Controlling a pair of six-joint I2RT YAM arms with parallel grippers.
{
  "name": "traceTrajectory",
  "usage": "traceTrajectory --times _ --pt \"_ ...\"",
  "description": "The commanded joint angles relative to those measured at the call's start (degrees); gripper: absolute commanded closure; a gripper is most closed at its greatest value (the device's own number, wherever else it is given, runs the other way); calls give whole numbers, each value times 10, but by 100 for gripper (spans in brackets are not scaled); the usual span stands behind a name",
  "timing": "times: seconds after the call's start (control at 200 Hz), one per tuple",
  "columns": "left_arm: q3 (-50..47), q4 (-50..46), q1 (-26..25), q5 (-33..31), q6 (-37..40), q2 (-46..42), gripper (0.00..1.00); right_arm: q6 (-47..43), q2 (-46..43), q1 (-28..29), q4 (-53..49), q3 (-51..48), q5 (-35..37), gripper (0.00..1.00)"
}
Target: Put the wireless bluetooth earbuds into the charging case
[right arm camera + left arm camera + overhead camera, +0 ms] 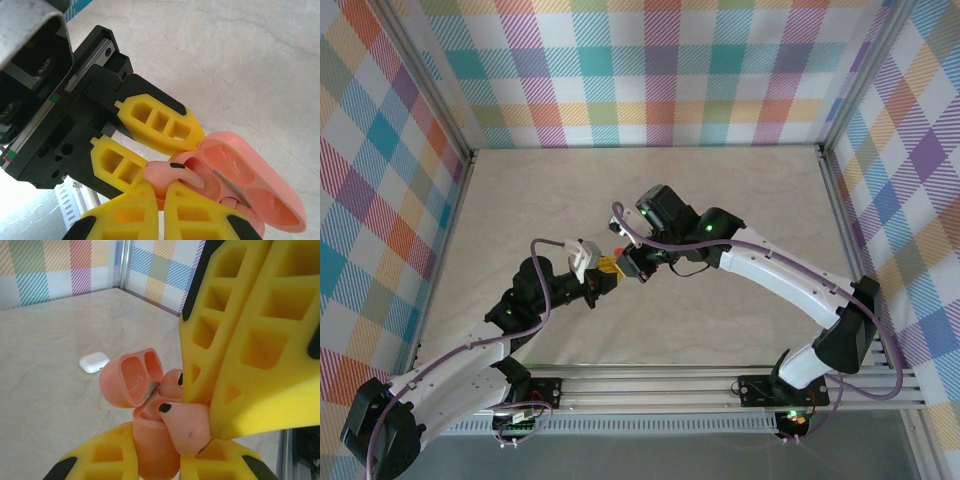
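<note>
Bright, even light over a pale marbled table (pixel 750 200) — shadows soft and faint.
The overhead view is sharp, with green indicator lights (pixel 708 228) glowing. In the left wrist view the near yellow fingers (pixel 260 410) and the pink earbud (pixel 187 427) are out of focus, while the pink charging case (pixel 125 385) is crisp; in the right wrist view white glare burns out the lower left corner — the metal block (pixel 30 45) above is soft.

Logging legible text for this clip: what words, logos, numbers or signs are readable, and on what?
None readable: the pink charging case, white case, pink earbud and yellow fingers show no print.
The circuit board by the left arm's base is too small to read.
</note>
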Motion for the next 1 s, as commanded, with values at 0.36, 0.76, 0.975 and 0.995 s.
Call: traceTrajectory --times 0.36,0.76,0.975,0.995 --pt "9 33 -5 7 5 -19 100 151 -63 -46 119 -76 -41 94" --pt "-10 73 -5 -13 -3 -13 100 245 -79 -66 229 -124 -116 94" --pt "-23 104 -5 -32 -9 -11 100 295 -84 -66 291 -147 -124 94" --pt "-24 107 -5 -35 -9 -11 100 300 -84 -66 296 -151 -125 94"
